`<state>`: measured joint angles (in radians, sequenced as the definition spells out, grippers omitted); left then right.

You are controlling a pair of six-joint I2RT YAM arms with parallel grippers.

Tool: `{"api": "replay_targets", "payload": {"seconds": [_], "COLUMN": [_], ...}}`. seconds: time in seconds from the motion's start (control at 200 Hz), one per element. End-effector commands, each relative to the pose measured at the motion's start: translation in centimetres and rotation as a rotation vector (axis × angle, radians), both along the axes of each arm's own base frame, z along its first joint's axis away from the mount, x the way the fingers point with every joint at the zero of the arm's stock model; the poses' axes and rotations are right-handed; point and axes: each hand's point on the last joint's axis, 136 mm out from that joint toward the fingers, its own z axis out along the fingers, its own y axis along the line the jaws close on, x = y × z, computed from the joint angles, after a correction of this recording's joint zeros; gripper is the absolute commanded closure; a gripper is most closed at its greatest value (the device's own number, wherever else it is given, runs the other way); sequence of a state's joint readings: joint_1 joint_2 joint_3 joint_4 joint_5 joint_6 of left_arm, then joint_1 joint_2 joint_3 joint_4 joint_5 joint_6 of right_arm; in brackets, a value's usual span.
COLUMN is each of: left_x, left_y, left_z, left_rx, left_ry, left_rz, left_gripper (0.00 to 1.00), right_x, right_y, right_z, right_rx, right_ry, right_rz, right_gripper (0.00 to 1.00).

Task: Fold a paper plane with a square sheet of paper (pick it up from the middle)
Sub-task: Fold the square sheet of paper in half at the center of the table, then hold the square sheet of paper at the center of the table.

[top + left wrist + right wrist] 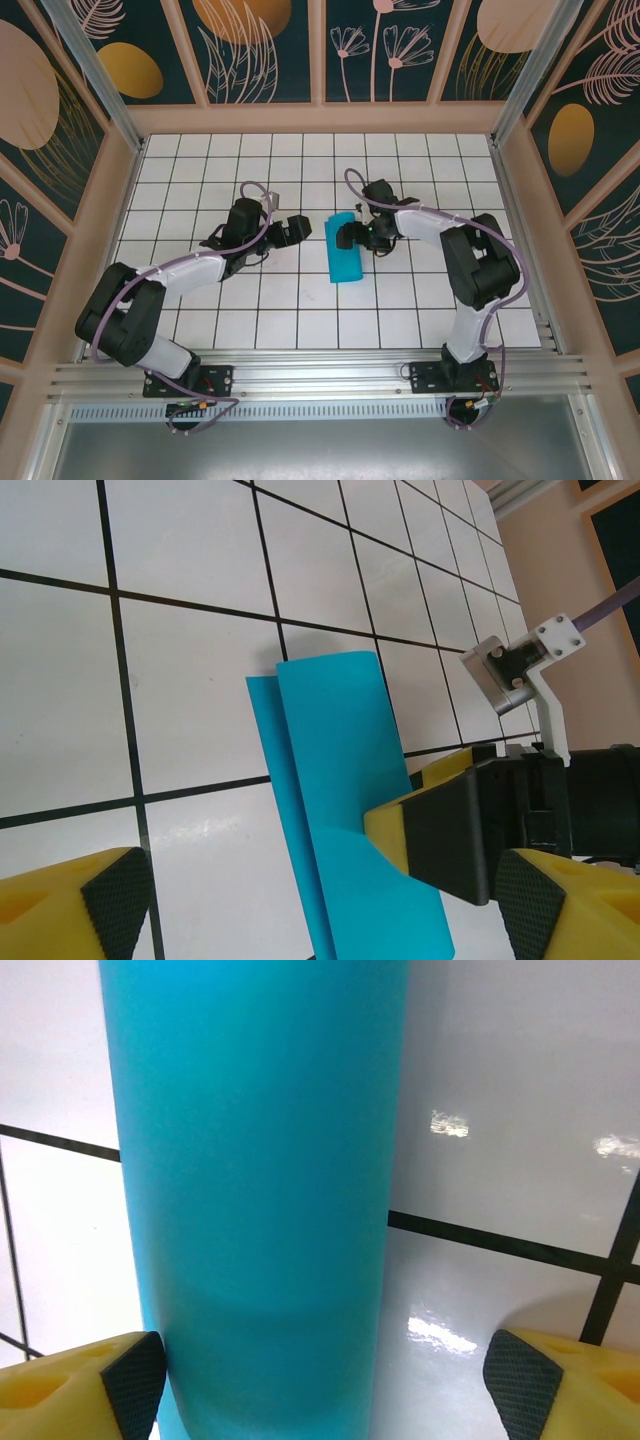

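Square sheet of paper lay mid tabletop, doubled over loosely, its upper layer bowed rather than creased; it looked featherlight, limp, easily crumpled and apt to slide on the glossy tiles, so I judged the best hold a gentle pinch of both layers at the middle; right end effector stood over it, jaws spread wide; left end effector hovered just beside, likewise gaping and empty.

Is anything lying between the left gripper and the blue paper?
No. In the top view, the stretch between the left gripper and the folded square sheet of paper is bare white table, and the two are apart.
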<state>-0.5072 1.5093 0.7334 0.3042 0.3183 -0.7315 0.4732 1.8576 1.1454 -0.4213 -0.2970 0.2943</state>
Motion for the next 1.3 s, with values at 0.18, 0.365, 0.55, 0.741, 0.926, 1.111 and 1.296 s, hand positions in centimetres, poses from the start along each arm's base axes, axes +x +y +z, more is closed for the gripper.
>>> {"api": "replay_targets", "payload": {"seconds": [0.18, 0.365, 0.55, 0.741, 0.926, 1.111, 1.296], "left_x": [0.4, 0.3, 0.2, 0.2, 0.2, 0.2, 0.4], "left_y": [-1.0, -0.9, -0.9, -1.1, -1.1, -1.4, -2.0], "left_z": [1.3, 1.3, 1.2, 1.0, 0.8, 0.6, -0.3], "left_rx": [-0.034, -0.036, -0.035, -0.036, -0.036, -0.041, -0.025], "left_ry": [-0.031, -0.029, -0.026, -0.019, -0.014, -0.002, 0.039], "left_rz": [-0.022, -0.022, -0.025, -0.031, -0.032, -0.041, -0.027], "left_gripper": [0.11, 0.11, 0.11, 0.14, 0.14, 0.20, 0.38], "right_x": [-1.7, -1.9, -2.1, -2.3, -2.5, -2.6, -2.8], "right_y": [-0.7, -1.4, -1.7, -1.7, -1.7, -2.0, -2.3], "right_z": [-3.7, -4.5, -5.2, -5.6, -5.6, -6.1, -6.9], "right_rx": [-0.134, -0.181, -0.201, -0.217, -0.224, -0.239, -0.254], "right_ry": [0.095, 0.114, 0.140, 0.148, 0.147, 0.159, 0.177], "right_rz": [0.014, 0.001, -0.006, 0.015, 0.035, 0.030, 0.020], "right_gripper": [0.08, 0.07, 0.07, 0.06, 0.02, 0.01, 0.01]}}
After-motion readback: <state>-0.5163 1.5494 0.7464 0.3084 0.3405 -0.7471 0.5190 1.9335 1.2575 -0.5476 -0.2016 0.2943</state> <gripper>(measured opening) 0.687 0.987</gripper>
